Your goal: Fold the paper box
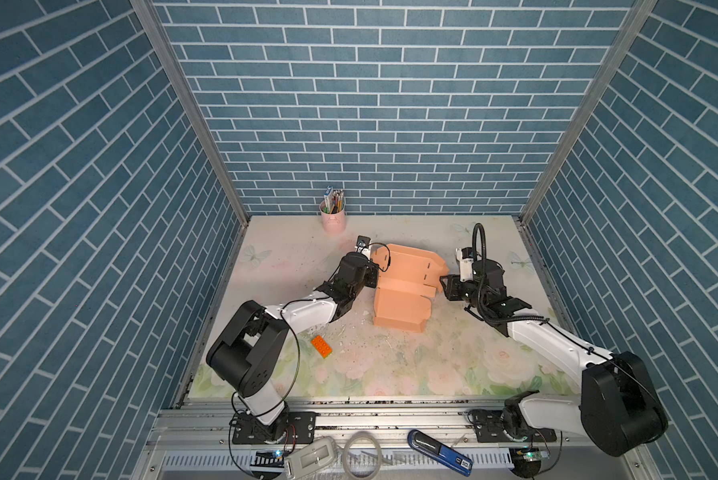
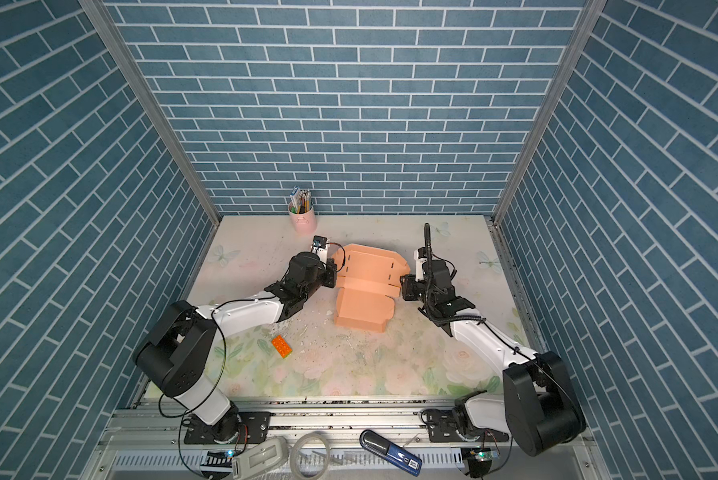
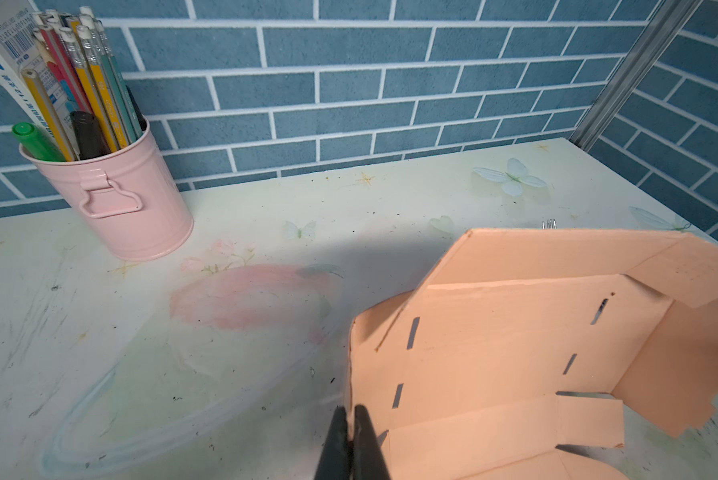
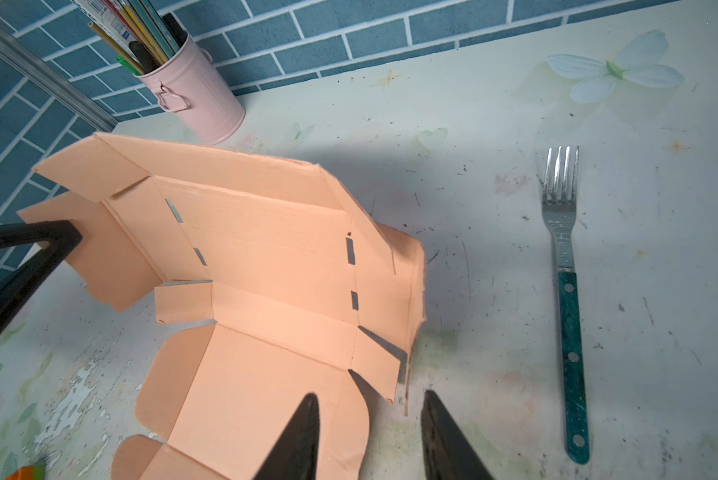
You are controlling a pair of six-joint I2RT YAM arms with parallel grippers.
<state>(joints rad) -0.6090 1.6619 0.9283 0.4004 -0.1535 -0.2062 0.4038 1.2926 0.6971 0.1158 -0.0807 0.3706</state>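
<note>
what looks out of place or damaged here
A fork lies beside the paper box, and an orange toy brick sits near the left arm; neither belongs to folding. The table covering is scuffed and flaking, with white chips scattered near the box.

The box [image 4: 266,257] is matt cardboard; the pot [image 3: 133,208] glossy painted metal; the fork [image 4: 562,224] shiny steel (handle mottled teal); the table [image 3: 99,332] smooth, scuffed.

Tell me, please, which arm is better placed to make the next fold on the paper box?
Right, probably: the right jaws stand open around the paper box's raised side flap, while the left jaws are shut on the opposite flap.
</note>
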